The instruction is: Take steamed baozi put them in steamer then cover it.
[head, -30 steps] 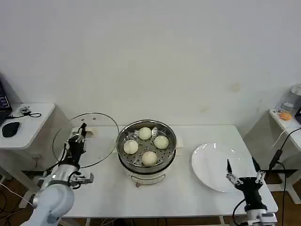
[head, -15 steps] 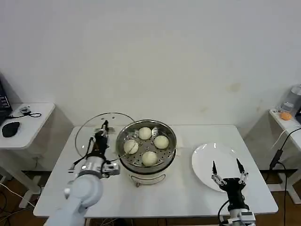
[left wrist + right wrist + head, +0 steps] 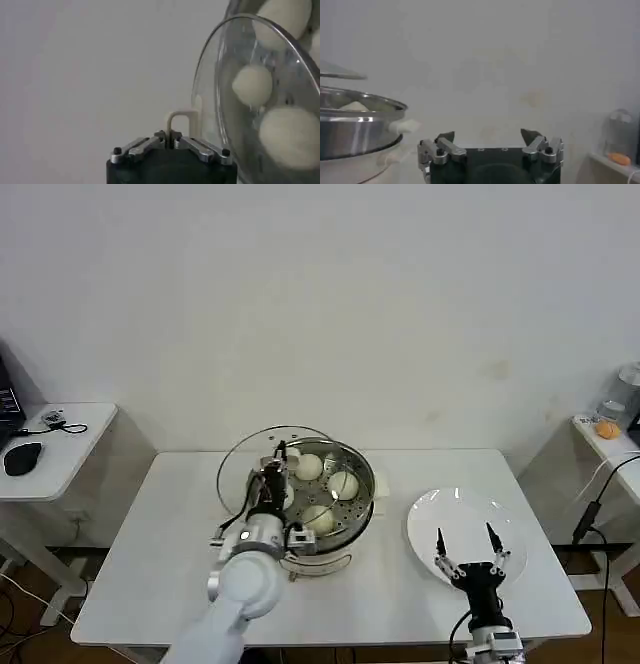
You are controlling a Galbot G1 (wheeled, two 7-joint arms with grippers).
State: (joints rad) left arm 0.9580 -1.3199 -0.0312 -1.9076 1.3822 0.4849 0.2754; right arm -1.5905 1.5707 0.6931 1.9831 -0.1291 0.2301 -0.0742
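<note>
- Four baozi [image 3: 343,485] already on the tray inside the steamer [image 3: 311,506], mid-table; covering left to do.
- Left gripper [image 3: 276,476] clenched on the handle [image 3: 178,123] of the cover [image 3: 272,465], carried tilted, lapping the steamer's left rim and part of its mouth.
- Best done by centring the handle over the pot first, then levelling the glass so the rim meets the steel all round at once; lowering while tilted would likely catch one edge and skate off.
- Release only once seated flat.
- Right gripper [image 3: 468,552] drifting slowly left over the near edge of the white plate [image 3: 456,515], fingers spread, holding nothing; well clear of the steamer.
- Hard to judge: height of the cover above the rim, and whether its lower edge touches the pot.
- Nearest bun partly masked by the left arm; left wrist view shows buns through streaked glass, blurred.
</note>
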